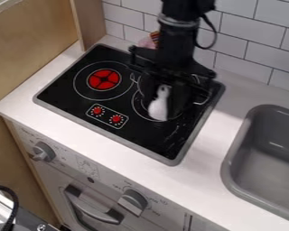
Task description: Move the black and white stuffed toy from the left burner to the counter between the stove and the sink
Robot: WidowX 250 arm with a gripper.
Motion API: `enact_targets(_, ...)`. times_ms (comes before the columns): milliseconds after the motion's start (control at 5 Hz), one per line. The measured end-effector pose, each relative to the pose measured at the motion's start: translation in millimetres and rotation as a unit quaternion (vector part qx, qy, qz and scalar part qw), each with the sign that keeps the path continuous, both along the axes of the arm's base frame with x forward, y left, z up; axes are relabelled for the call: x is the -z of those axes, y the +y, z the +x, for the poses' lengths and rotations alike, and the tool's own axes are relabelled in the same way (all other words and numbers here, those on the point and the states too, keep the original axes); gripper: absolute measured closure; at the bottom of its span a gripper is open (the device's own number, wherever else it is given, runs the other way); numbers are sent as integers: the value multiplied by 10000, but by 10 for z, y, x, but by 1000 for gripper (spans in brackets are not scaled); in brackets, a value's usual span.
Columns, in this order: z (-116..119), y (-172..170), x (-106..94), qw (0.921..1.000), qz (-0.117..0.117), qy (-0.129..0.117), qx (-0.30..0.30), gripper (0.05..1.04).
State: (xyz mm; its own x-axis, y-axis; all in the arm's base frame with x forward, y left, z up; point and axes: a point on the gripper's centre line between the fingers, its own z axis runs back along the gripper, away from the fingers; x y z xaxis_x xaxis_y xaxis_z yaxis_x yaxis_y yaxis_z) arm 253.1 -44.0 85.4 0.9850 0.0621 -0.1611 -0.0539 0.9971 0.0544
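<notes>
Hanging over the black stovetop (65, 92) with the white object (158, 107) right at the gripper (167, 93), slender end uppermost in view, broad end lowest, impossible to tell how far open or whether holding.

Two small round red knobs (97, 110), two large grey knobs (132, 201), one black rectangular stovetop (61, 92), one grey sink (234, 153), one white rounded object (159, 107).

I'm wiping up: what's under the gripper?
Under the gripper, a white pear-shaped object and part of the black cooktop show, with a metal handle beside. What the handle belongs to is mostly covered.
</notes>
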Motion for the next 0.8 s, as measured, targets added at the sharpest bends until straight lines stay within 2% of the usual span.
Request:
enact_targets(200, 106, -229, 163, 9999, 21, -80, -151, 731)
enact_targets(400, 201, -318, 325, 9995, 92, -224, -214, 731)
enact_targets(800, 362, -347, 559, 9976, 133, -639, -250, 731)
